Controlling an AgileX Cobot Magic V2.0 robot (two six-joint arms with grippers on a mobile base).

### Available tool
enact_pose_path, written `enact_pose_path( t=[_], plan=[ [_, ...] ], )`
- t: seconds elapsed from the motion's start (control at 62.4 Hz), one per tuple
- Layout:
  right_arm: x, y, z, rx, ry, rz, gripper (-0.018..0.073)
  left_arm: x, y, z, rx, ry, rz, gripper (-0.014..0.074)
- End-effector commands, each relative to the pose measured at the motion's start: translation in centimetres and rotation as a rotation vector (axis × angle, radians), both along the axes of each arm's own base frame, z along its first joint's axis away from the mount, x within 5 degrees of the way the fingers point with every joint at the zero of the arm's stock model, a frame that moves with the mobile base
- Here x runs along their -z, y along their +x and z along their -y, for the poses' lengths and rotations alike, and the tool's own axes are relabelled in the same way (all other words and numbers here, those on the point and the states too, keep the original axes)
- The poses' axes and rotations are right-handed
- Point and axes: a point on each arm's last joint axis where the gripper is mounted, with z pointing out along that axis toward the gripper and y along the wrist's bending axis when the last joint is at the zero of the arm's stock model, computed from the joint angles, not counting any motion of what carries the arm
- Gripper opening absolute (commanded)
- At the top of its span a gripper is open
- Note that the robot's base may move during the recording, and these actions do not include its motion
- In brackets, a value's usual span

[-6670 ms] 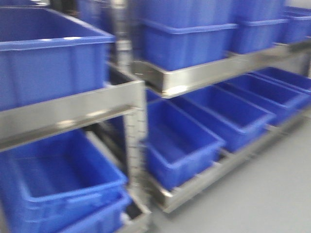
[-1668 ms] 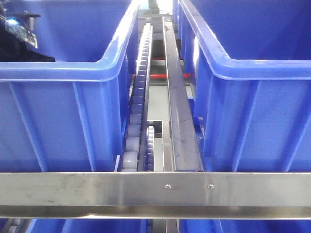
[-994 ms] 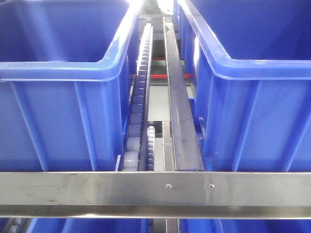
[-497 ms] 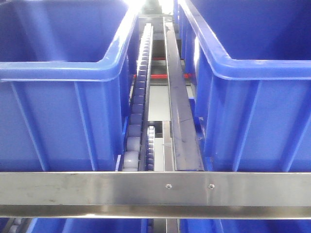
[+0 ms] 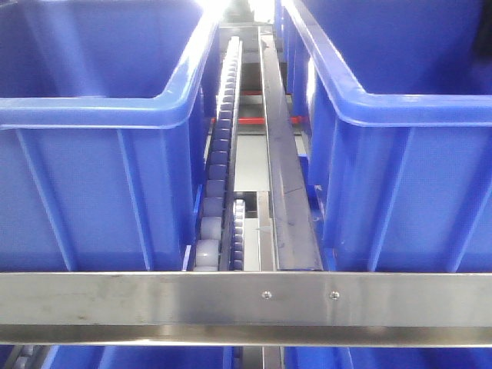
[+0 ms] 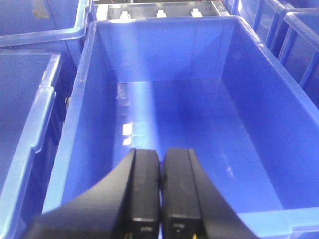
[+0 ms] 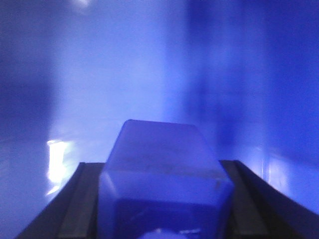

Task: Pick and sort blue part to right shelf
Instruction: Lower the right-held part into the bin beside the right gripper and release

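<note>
Right wrist view shows my right gripper (image 7: pixel 159 219) clamped on the blue part (image 7: pixel 164 174) inside a blue bin (image 7: pixel 149 64) on the right shelf (image 5: pixel 246 300), left gripper (image 6: pixel 160 194) closed empty over another bin (image 6: pixel 84 124); placing step, I judge next is lowering and releasing

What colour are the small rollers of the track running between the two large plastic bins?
Pale grey rollers, clearest in the exterior front-facing view.

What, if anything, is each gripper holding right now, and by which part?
The right gripper holds a blue part by its two sides, near the end closest to the camera. The left gripper is shut on nothing.
</note>
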Motion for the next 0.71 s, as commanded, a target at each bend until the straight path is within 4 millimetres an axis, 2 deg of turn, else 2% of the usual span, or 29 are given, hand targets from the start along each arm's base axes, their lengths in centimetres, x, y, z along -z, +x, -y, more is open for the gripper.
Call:
enact_pose_path(
  t=[0.0, 0.096, 0.241, 0.449, 0.529, 0.625, 0.689],
  plan=[
    [-0.5, 1.7, 0.1, -0.014, -0.006, 0.101, 0.0195, -1.6, 0.0, 0.1, 0.009, -0.01, 0.104, 0.0125],
    [2.3, 3.6, -0.1, -0.021, -0.01, 0.073, 0.0195, -1.6, 0.0, 0.1, 0.009, -0.01, 0.104, 0.0125],
    [4.6, 4.9, -0.2, -0.028, -0.016, 0.055, 0.0195, -1.6, 0.0, 0.1, 0.009, -0.01, 0.104, 0.0125],
    [5.7, 5.6, -0.1, -0.04, -0.042, 0.045, 0.0216, -1.6, 0.0, 0.1, 0.009, -0.01, 0.104, 0.0125],
    [5.7, 5.6, -0.1, -0.04, -0.042, 0.044, 0.0316, -1.6, 0.0, 0.1, 0.009, -0.01, 0.104, 0.0125],
    [5.7, 5.6, -0.1, -0.04, -0.042, 0.046, 0.0503, -1.6, 0.0, 0.1, 0.009, -0.01, 0.104, 0.0125],
    [5.4, 5.6, -0.1, -0.039, -0.042, 0.049, 0.0584, -1.6, 0.0, 0.1, 0.009, -0.01, 0.104, 0.0125]
  ],
)
